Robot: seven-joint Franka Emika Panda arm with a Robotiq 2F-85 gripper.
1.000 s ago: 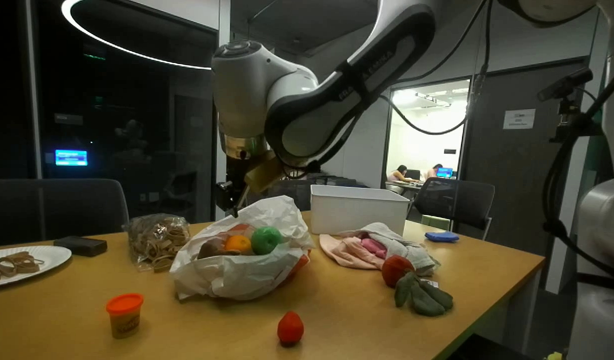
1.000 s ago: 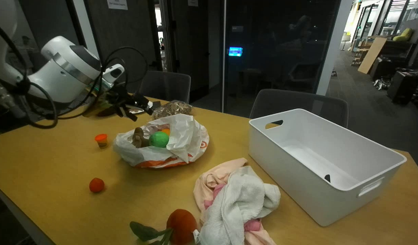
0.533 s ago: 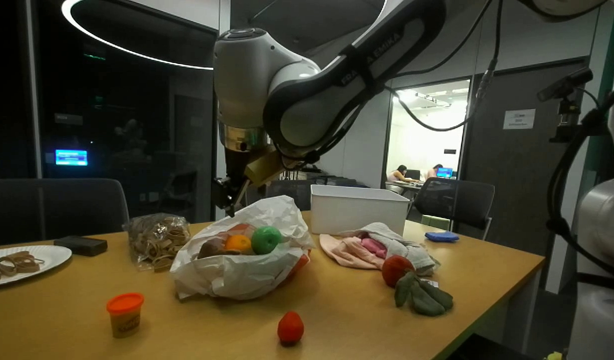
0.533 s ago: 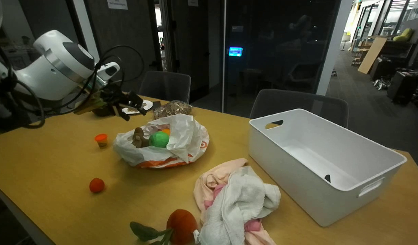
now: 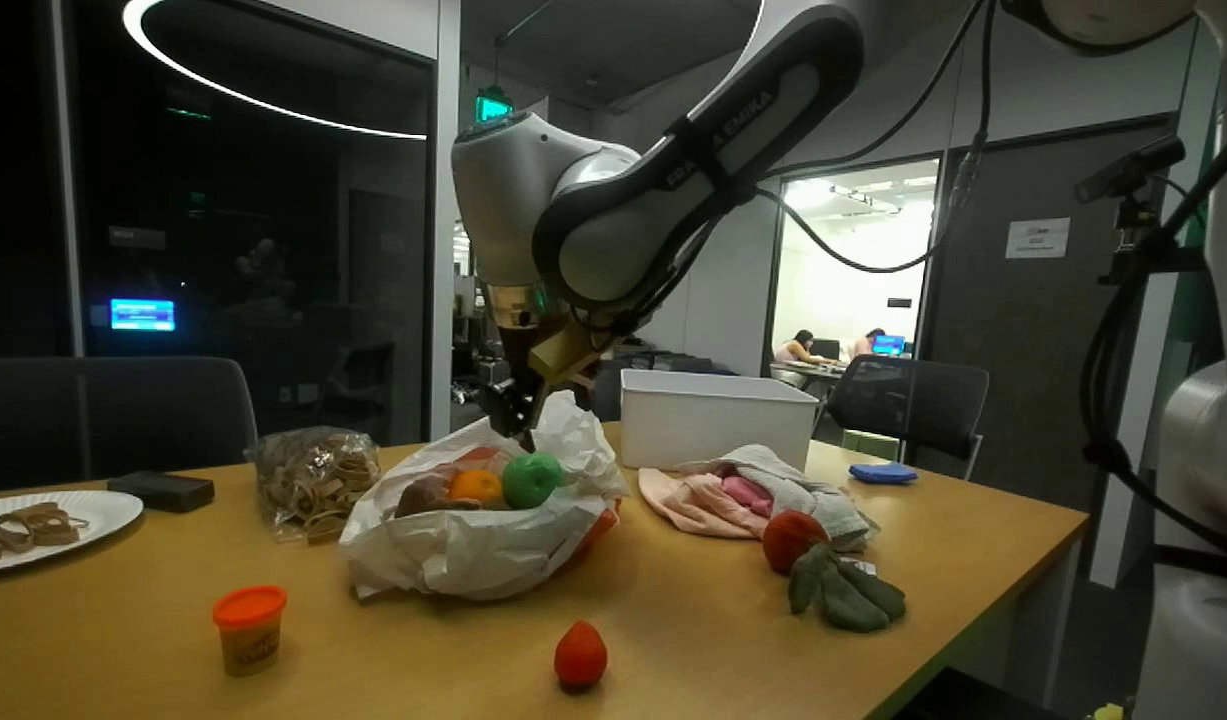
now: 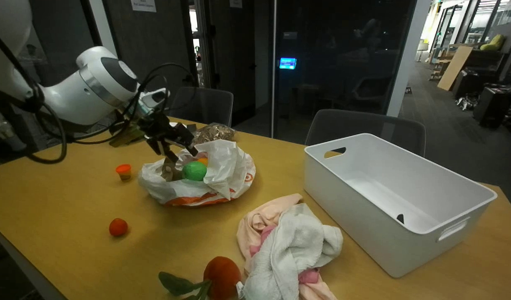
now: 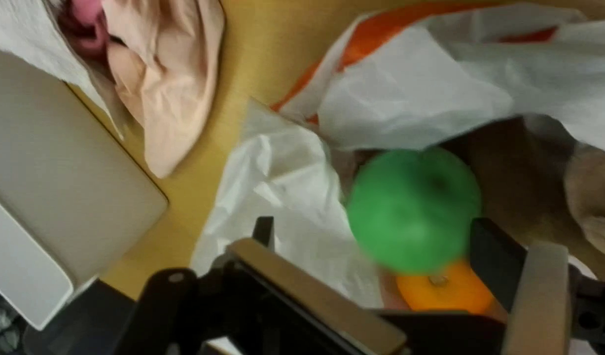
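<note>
1. Released and tilted, with jaws wide apart around nothing: one tool [image 6: 183, 154], close above the mouth of one white shopping bag [image 5: 443, 565]; impossible to judge any contact with the raised flap [image 6: 224, 166].
2. Inside that bag, near its mouth: one green apple [image 7: 415, 212], smeared by blur in the wrist view; one orange [image 7: 443, 296], there half covered by apple and tool; one brown plush item [image 6: 171, 173], partly behind the tool and too shaded to name further.
3. Hidden under folds and contents: the bottom of the bag; running out of the wrist view at its right edge as well.
4. On the table [image 5: 423, 670]: one paper plate [image 5: 113, 512], cut off by the frame in an exterior view, bearing tan bands [image 5: 38, 530] too tangled to count.
5. Near the plate: one dark boxy item [image 5: 161, 491], hard to identify, and one clear bag of more bands [image 5: 318, 485], likewise uncountable.
6. Toward the table's near side in an exterior view: one orange-lidded tub [image 5: 250, 630], lettering blurred; one small red strawberry-shaped item [image 5: 580, 655]; one red-orange plush toy [image 5: 795, 542] with three leaves [image 5: 838, 590] showing.
7. Also on the table: one white bin [image 6: 351, 208], cut off in the wrist view, with one unidentifiable dark speck [image 6: 400, 218] inside its rim; one blue item [image 5: 883, 473], shape unclear.
8. Heaped near the bin: one white towel [image 6: 297, 246] over peach cloth [image 6: 255, 218] and pink cloth [image 6: 309, 275]; number of pieces underneath uncertain.
</note>
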